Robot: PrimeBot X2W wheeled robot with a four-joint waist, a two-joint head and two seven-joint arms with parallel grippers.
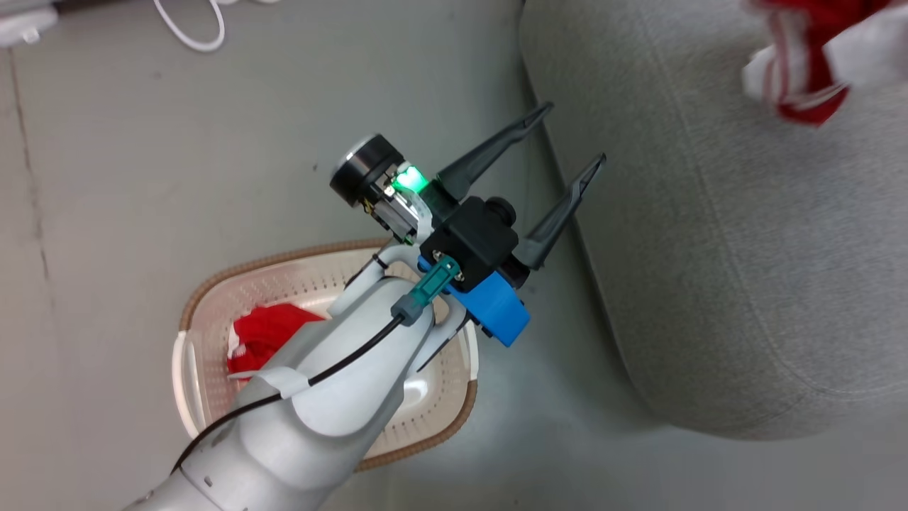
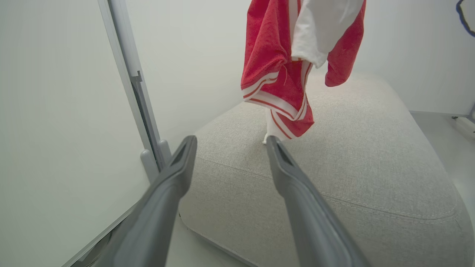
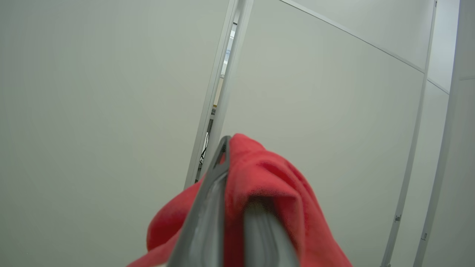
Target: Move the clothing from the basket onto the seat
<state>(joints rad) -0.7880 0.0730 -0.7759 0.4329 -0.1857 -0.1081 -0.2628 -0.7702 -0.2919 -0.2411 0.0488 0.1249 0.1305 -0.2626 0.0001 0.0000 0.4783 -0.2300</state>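
Note:
The cream basket [image 1: 186,369] with its brown rim stands on the floor at the lower left, partly under my left forearm. A red garment [image 1: 266,333] lies inside it. My left gripper [image 1: 574,132] hovers open and holds nothing, its fingers pointing at the edge of the grey seat [image 1: 745,270]. In the left wrist view the left gripper [image 2: 231,140] faces the seat [image 2: 352,155], above which a red and white jersey [image 2: 278,74] hangs, its lowest corner close to the cushion. My right gripper [image 3: 237,167] is shut on that jersey [image 3: 267,178]. The same jersey [image 1: 809,57] shows at the head view's top right.
A white cable [image 1: 191,32] loops on the grey floor at the far left. Pale wall panels with a metal post [image 2: 126,74] stand close behind the seat. A strip of floor runs between the basket and the seat's rounded front edge.

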